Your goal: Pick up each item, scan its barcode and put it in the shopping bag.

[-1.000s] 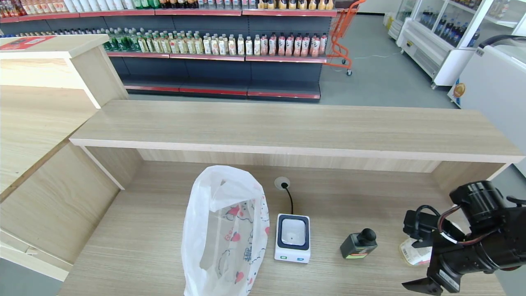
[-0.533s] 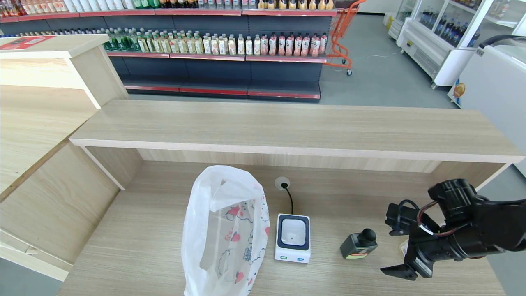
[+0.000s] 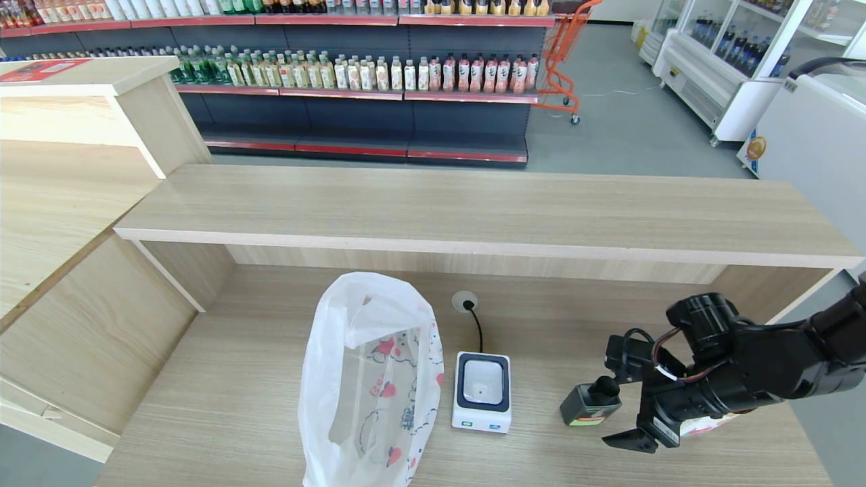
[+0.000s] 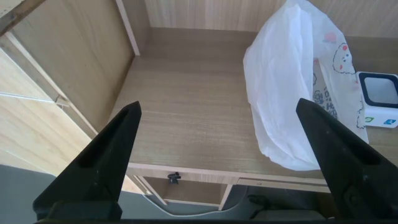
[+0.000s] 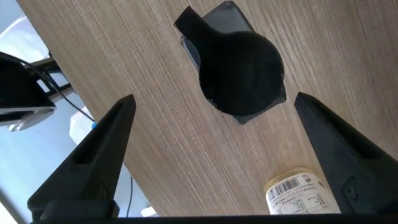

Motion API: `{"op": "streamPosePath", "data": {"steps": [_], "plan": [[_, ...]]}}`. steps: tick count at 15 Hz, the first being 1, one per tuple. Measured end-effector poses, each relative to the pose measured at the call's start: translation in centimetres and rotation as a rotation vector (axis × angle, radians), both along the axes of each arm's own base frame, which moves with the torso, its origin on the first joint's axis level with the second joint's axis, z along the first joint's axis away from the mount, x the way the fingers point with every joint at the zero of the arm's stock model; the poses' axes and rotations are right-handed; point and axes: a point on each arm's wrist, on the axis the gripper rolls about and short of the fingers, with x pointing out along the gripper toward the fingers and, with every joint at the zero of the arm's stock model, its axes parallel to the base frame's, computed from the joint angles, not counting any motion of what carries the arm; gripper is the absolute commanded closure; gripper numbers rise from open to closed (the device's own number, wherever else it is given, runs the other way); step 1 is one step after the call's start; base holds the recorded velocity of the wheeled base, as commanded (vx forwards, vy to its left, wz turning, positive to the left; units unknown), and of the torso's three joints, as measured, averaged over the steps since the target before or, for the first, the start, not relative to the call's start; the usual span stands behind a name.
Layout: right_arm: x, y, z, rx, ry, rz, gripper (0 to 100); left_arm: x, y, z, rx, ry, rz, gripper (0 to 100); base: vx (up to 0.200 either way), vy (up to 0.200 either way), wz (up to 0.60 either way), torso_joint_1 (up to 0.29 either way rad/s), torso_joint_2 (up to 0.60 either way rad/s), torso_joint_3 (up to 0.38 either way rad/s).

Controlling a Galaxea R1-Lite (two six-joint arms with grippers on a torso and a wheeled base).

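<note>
Bottle (image 3: 590, 403) nr R jaws, spread wide

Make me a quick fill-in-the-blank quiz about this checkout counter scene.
1. The scanner stands between the shopping bag and the ___-capped bottle.
2. The right pincer, near that bottle, is ___.
3. The left pincer holds ___.
Missing words: black; open; nothing.

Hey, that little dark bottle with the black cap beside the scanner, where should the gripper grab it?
Probably its flat-sided body just below the cap, coming straight down. The dark bottle stands upright, its cap is rounded with a spout, and the open right gripper hangs above it, a finger to either side.
</note>
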Motion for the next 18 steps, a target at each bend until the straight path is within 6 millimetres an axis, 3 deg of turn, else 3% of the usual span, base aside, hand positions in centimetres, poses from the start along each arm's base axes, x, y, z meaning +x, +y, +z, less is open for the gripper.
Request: {"op": "streamPosePath", "data": {"steps": [12,13,18], "plan": [[3.2,2.1,-1.8,0.013,-0.012,0.081,0,0.0,0.0,0.0,0.000,0.000,0.000,0,0.000,0.000,0.00,0.000,0.00,0.000],[3.3,2.3,-2.0,0.023,-0.012,0.092,100,0.0,0.0,0.0,0.000,0.000,0.000,0,0.000,0.000,0.00,0.000,0.00,0.000],[3.6,2.7,-2.5,0.033,-0.017,0.103,100,0.0,0.0,0.0,0.000,0.000,0.000,0,0.000,0.000,0.00,0.000,0.00,0.000]]}}
